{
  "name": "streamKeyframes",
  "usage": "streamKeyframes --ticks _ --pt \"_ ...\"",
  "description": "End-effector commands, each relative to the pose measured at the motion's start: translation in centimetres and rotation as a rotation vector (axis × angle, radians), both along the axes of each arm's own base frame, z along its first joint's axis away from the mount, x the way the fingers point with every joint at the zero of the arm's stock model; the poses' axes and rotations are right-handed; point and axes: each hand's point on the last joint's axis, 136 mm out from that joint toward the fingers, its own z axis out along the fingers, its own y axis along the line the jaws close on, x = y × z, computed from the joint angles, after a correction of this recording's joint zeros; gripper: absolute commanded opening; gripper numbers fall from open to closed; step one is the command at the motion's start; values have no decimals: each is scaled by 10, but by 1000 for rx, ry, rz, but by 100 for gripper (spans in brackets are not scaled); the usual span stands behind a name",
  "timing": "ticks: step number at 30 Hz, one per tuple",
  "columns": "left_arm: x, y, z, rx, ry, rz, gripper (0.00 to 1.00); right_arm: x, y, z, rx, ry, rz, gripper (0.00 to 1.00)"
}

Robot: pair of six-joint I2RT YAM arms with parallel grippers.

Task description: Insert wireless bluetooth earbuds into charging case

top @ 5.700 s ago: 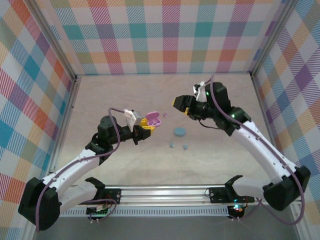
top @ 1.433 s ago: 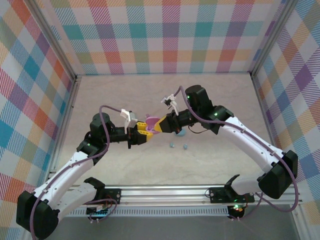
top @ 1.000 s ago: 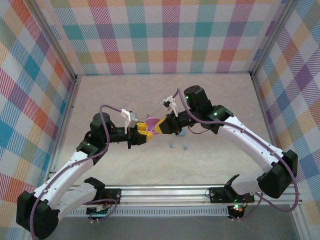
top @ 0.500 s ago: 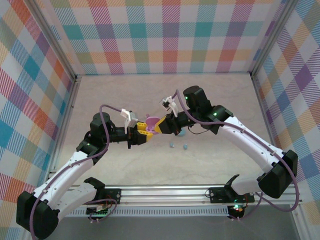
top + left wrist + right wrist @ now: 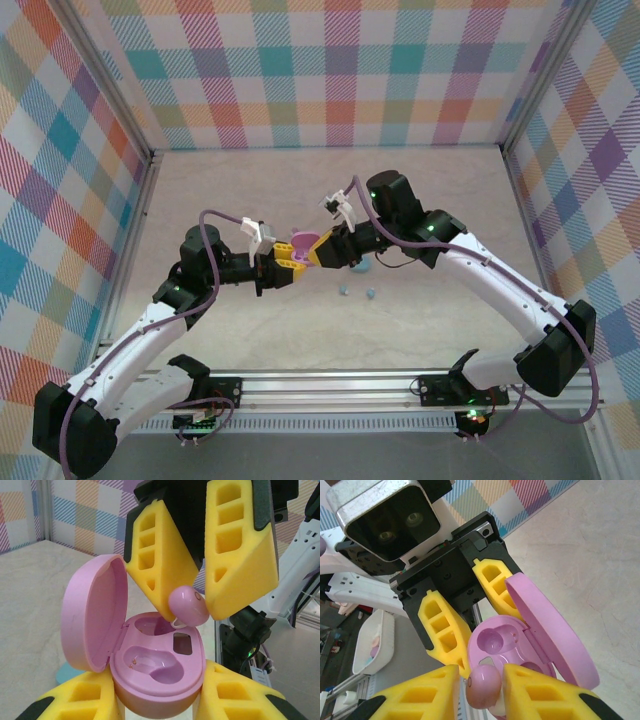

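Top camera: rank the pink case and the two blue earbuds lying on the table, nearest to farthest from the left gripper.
1. pink case, clamped in the left gripper itself.
2. left blue earbud, lying loose off to the gripper's right.
3. right blue earbud, just beyond that one, farther right.

The left arm [image 5: 140, 345] and right arm [image 5: 505, 290] share white tube links, rounded black joints and a purple cable [image 5: 204, 222] trailing along each. Jaws are yellow wedge pads [image 5: 235, 540] with rectangular cut-outs on black mounts. A silver camera box [image 5: 385, 515] with two dark lenses tops the left wrist
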Motion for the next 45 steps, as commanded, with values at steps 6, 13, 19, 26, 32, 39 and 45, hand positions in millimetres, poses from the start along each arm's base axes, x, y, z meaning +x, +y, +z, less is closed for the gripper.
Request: streamKeyframes --ticks 6,13,19,26,32,39,45 --pt "-14 -1 37 -56 -148 -47 3 6 1 2 -28 3 -43 31" --pt "-16 -3 38 -58 -138 -65 2 16 -2 -5 -68 -21 -105 35" --pt "-16 -7 35 -66 -120 -77 1 17 0 -3 -74 -46 -113 37" --pt "-17 -12 34 -68 -117 -94 1 17 3 -3 -78 -56 -110 35" --pt "-18 -12 33 -65 -112 -94 1 20 5 -3 -87 -66 -114 34" --pt "-20 -12 34 -67 -112 -97 1 24 5 0 -90 -80 -131 37" --pt "-21 -12 33 -65 -109 -100 0 25 6 2 -90 -82 -136 37"
